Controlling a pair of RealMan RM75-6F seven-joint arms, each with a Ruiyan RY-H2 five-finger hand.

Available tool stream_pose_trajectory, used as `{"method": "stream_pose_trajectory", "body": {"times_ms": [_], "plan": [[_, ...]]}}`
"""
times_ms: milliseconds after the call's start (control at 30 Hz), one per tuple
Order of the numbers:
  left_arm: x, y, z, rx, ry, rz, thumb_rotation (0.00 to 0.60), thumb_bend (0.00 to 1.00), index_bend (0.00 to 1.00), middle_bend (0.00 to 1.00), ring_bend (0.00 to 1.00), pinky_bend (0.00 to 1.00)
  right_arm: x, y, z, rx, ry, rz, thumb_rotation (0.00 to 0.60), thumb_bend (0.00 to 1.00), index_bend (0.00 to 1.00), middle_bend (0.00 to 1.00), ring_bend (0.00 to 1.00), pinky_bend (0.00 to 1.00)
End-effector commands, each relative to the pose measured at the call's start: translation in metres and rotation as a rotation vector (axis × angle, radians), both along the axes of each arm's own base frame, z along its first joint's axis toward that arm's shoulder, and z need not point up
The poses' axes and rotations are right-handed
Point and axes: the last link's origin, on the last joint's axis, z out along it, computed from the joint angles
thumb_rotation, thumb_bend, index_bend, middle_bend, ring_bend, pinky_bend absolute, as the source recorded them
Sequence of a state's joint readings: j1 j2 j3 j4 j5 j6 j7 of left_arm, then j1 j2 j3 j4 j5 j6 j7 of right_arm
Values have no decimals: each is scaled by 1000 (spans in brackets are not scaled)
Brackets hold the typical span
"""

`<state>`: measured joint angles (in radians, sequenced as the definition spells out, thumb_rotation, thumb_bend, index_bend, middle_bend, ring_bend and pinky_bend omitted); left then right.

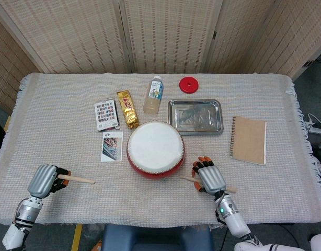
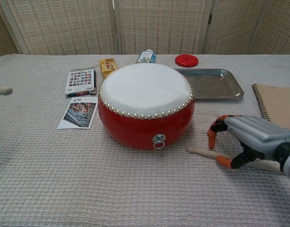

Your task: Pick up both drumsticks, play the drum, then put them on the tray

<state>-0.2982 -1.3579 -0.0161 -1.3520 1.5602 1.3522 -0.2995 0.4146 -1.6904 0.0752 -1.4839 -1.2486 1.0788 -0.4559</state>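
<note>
- Head view: table [image 1: 56,120] is seen from high above, looking steeply down; whole top is covered.
- Chest view: set low and near, facing across at a downward slant.
- Shared: drum [image 1: 155,148] [image 2: 145,105], tray [image 1: 195,116] [image 2: 210,83].

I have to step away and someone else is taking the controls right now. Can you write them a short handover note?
Left hand holds one drumstick near the table's front left corner.
Right hand is over the second drumstick, fingers arched around it; that stick lies on the cloth beside the red drum. No closed grasp by the right hand is visible.
The tray behind the drum holds nothing.
Done: left stick picked up.
Left: grasp and lift the right stick, play the drum, set both sticks on the tray.
</note>
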Motion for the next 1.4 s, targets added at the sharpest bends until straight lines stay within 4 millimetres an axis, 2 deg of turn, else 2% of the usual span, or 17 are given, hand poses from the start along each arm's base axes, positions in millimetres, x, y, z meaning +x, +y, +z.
{"method": "stream_pose_trajectory", "body": {"times_ms": [33, 233, 433, 500, 733, 867, 967, 1067, 1267, 1400], "plan": [[-2, 0, 0, -3, -11, 8, 600, 628, 1000, 1000, 1000, 1000, -3, 4, -4, 10, 18, 16, 600, 295, 480, 250, 39, 109], [-3, 0, -2, -12, -16, 13, 600, 620, 1000, 1000, 1000, 1000, -6, 9, -7, 29, 25, 24, 600, 309, 505, 250, 39, 109], [-2, 1, -2, -10, -24, 12, 600, 612, 1000, 1000, 1000, 1000, -2, 14, 1, -7, -32, 51, 600, 406, 610, 250, 39, 109], [-2, 1, -1, -7, -26, 13, 600, 607, 1000, 1000, 1000, 1000, -1, 12, 10, -13, -95, 36, 600, 409, 618, 250, 39, 109], [-4, -1, 1, -4, -30, 23, 600, 600, 1000, 1000, 1000, 1000, 6, -11, 61, 8, -501, -85, 600, 410, 625, 250, 52, 113], [-4, -2, 3, 2, -34, 30, 600, 599, 1000, 1000, 1000, 1000, 4, -25, 91, 56, -814, -182, 600, 410, 625, 250, 68, 129], [-3, -3, 4, 4, -37, 33, 600, 597, 1000, 1000, 1000, 1000, -6, -31, 106, 139, -987, -246, 600, 410, 620, 260, 108, 166], [-2, -4, 4, 3, -40, 33, 600, 594, 1000, 1000, 1000, 1000, -19, -40, 113, 180, -1159, -310, 600, 410, 605, 284, 144, 209], [2, -5, 4, 0, -39, 27, 600, 591, 1000, 1000, 1000, 1000, -47, -48, 106, 282, -1306, -406, 600, 410, 593, 341, 236, 320], [3, -5, 3, -3, -38, 26, 600, 591, 1000, 1000, 1000, 1000, -61, -52, 97, 324, -1372, -463, 600, 410, 576, 356, 252, 332]]}}
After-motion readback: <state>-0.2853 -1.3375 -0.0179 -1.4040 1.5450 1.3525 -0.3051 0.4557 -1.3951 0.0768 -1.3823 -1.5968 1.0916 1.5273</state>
